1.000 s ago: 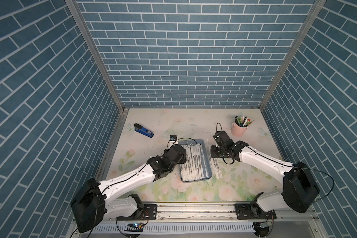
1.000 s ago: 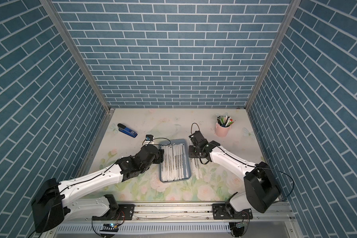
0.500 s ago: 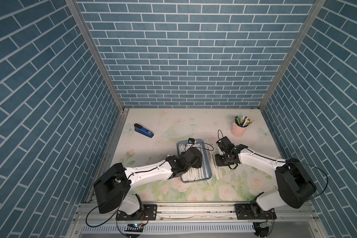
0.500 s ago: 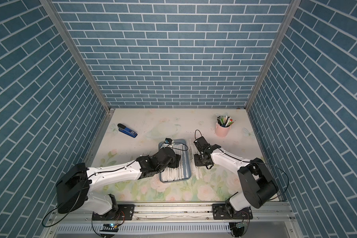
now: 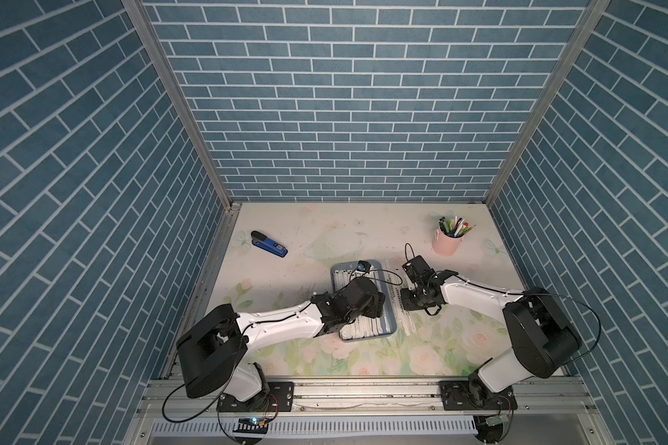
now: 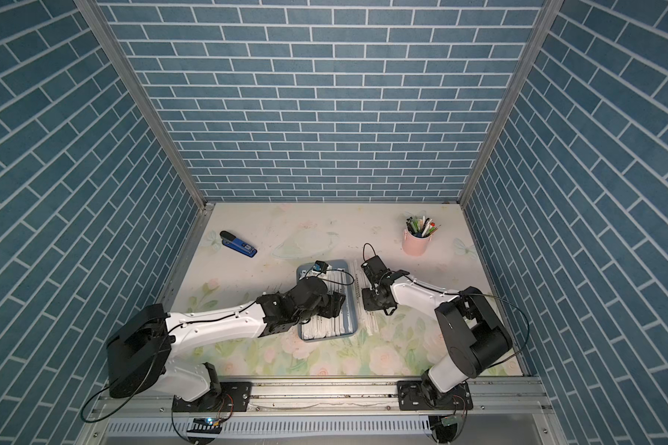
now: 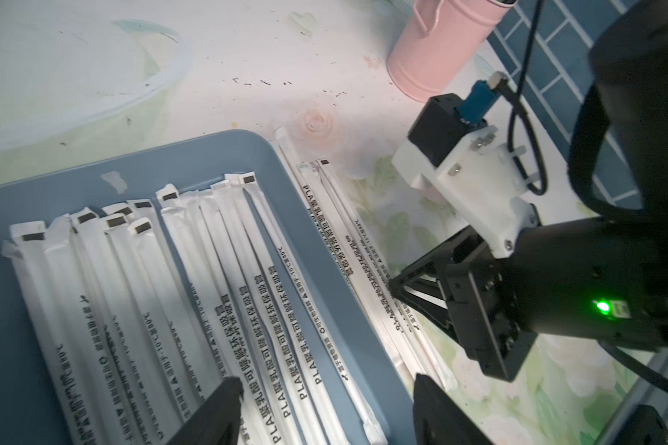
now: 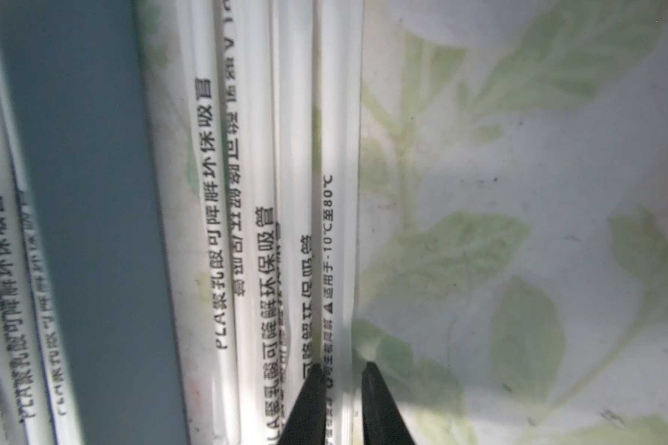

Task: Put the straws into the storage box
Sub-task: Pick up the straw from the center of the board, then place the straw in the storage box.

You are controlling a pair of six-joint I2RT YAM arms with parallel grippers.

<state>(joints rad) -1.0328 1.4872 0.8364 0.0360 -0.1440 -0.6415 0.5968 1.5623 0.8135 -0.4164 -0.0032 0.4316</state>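
The storage box (image 5: pixel 389 324) is a blue-grey tray at mid-table, with many white-wrapped straws (image 7: pixel 151 269) lying lengthwise in it. A few more straws (image 5: pixel 407 327) lie on the table along its right rim, seen close in the right wrist view (image 8: pixel 247 154). My left gripper (image 7: pixel 326 381) hangs open over the tray's right side, one finger above the straws inside and the other beyond the rim. My right gripper (image 8: pixel 342 370) is down on the loose straws, its jaws a narrow gap apart astride the outermost straw (image 8: pixel 340 231), which lies flat. Both grippers show in both top views (image 6: pixel 334 304) (image 6: pixel 371 304).
A pink cup (image 5: pixel 446 244) of pens stands at the back right. A blue-and-black stapler (image 5: pixel 269 244) lies at the back left. Blue brick walls close three sides. The two grippers are close together across the tray's right rim (image 7: pixel 363 308).
My left arm has swung right, from the tray's left edge to over its right side. My right gripper has slid toward the front along the loose straws. Neither jaw gap has visibly changed.
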